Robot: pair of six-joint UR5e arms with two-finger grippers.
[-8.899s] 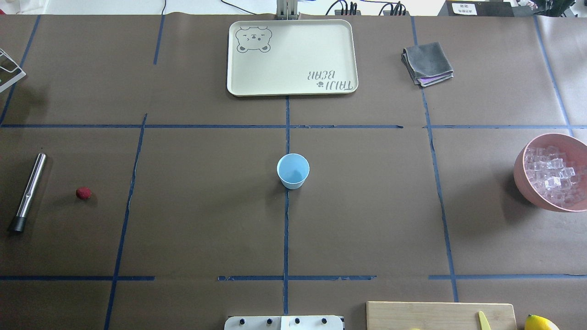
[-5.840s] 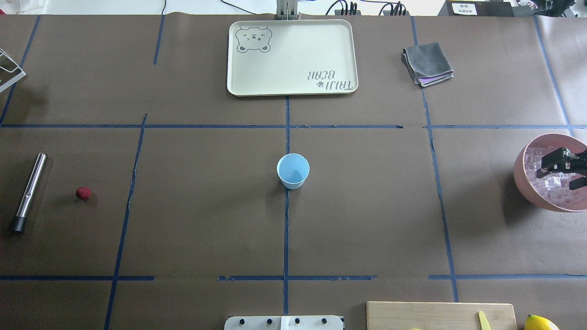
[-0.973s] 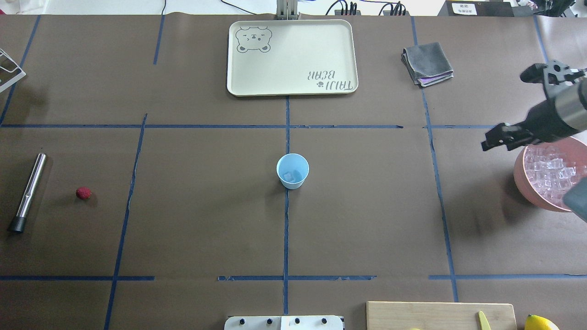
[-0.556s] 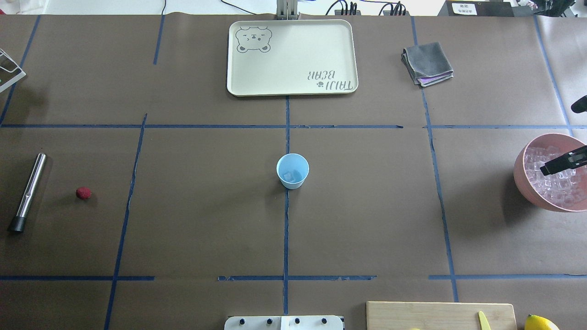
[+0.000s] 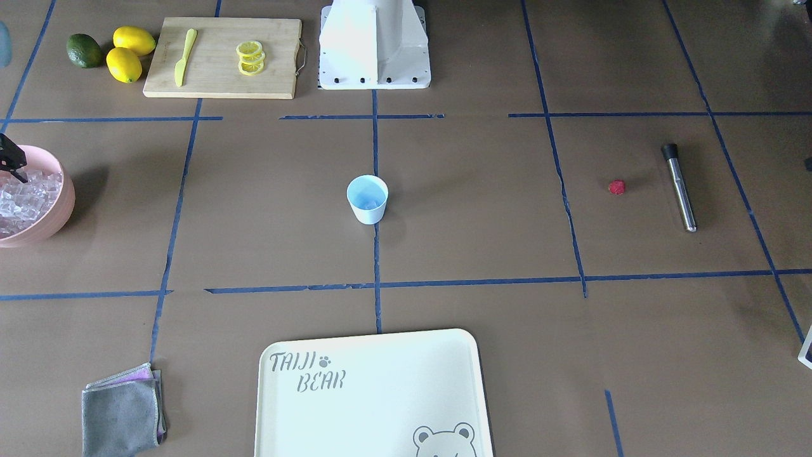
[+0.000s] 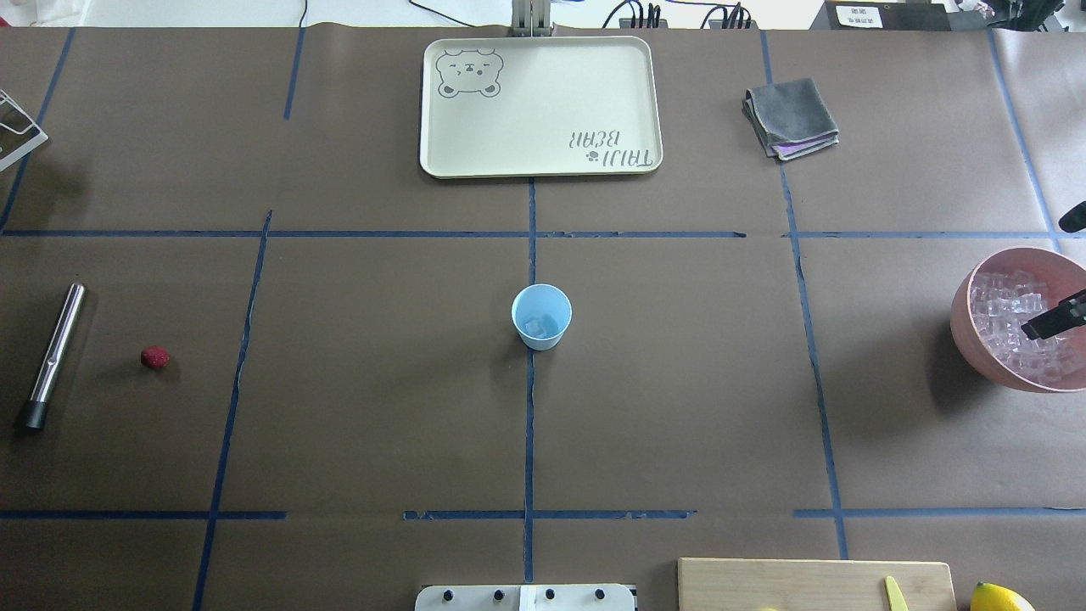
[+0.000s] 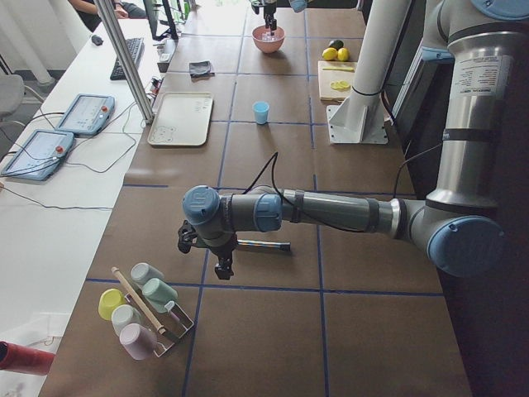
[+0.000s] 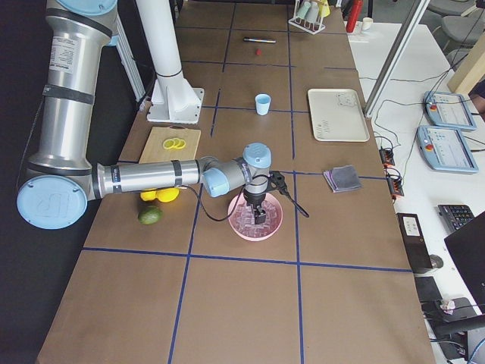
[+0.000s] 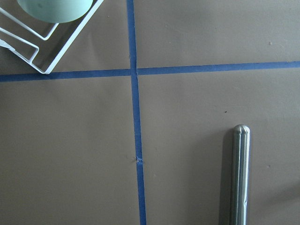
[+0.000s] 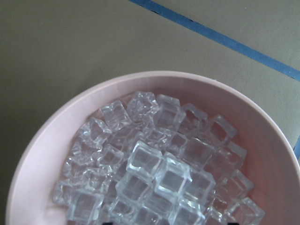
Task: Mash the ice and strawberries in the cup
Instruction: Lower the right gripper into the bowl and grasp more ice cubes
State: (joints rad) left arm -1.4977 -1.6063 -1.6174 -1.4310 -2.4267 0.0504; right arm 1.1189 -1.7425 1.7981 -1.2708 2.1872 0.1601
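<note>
The light blue cup [image 6: 541, 316] stands upright at the table's middle and also shows in the front view [image 5: 367, 198]. One clear ice cube [image 6: 536, 325] lies inside it. The red strawberry [image 6: 154, 357] lies on the table far left, beside a steel muddler [image 6: 53, 355]. Several ice cubes [image 10: 154, 178] fill the pink bowl [image 6: 967, 322] at the far right. My right gripper [image 8: 259, 215] hangs over the bowl, open and empty, with one finger [image 6: 1055, 322] showing overhead. My left gripper [image 7: 221, 263] hovers near the muddler [image 9: 236, 178]; it is open.
A cream tray [image 6: 441, 161] lies at the back centre and a folded grey cloth [image 6: 791, 116] at the back right. A cutting board [image 5: 222, 89] with lemon slices and a knife, lemons [image 5: 130, 54] and an avocado sit near the robot's base. A cup rack [image 7: 145, 306] stands far left.
The cup was empty and now holds an ice cube. My right gripper swung back from the table's middle to above the pink bowl and has shifted slightly nearer over the ice.
</note>
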